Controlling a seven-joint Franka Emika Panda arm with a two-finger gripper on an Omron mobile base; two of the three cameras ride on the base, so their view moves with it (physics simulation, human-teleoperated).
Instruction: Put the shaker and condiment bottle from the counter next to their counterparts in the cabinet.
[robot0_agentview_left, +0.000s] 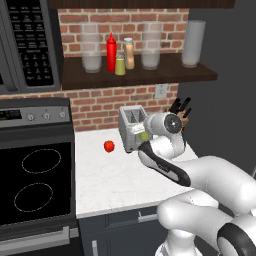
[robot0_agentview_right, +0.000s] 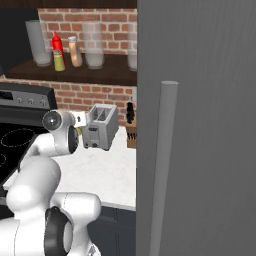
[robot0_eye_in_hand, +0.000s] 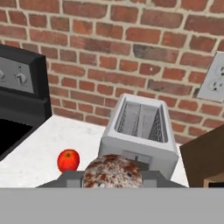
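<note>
Shaker gripped in the fingers, held in front of the toaster above the desk.

Left base view: the gripper (robot0_agentview_left: 143, 134) sits just before the toaster (robot0_agentview_left: 131, 127), closed around the yellow-olive shaker (robot0_agentview_left: 144, 135); its axis is hard to judge here. On the cabinet (robot0_agentview_left: 150, 75) shelf the condiment bottle (robot0_agentview_left: 129, 53) stands upright, cap up, beside the red squeeze bottle (robot0_agentview_left: 111, 52) and the small yellow-green shaker (robot0_agentview_left: 120, 65). A red apple (robot0_agentview_left: 109, 146) lies on the white desk (robot0_agentview_left: 110, 175).

Right base view: the same three stand upright on the shelf, between clear jars (robot0_agentview_right: 93, 46).

Hand view: the shaker's speckled cap (robot0_eye_in_hand: 113, 172) faces the camera, so its long axis runs along the fingers.
</note>
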